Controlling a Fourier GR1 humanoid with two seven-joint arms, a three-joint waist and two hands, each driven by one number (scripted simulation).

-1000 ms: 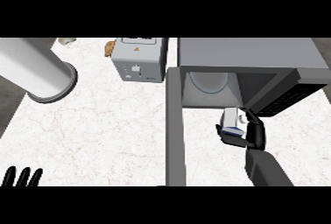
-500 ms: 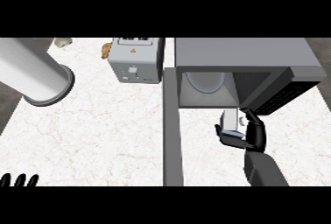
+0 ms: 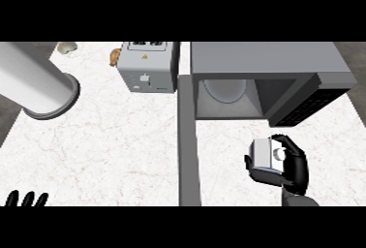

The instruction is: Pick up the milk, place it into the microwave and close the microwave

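White and boxy, the single small milk carton (image 3: pixel 266 155) is held off the counter in the curled black right hand (image 3: pixel 287 164), just before the one open grey microwave (image 3: pixel 265 60). Carrying is judged under way; withdrawal back from the cavity is called for. The left hand (image 3: pixel 25 199) is rested at the lower left, fingers straight.

Milk (image 3: pixel 266 154) in right hand (image 3: pixel 292 167), before open microwave (image 3: pixel 265 77)

A white marble counter (image 3: pixel 114 145) fills the view under even light. A grey toaster (image 3: pixel 146 68) stands at the back, a small brown item (image 3: pixel 114 57) just beside it, and a large grey cylinder (image 3: pixel 36 85) lies at left.
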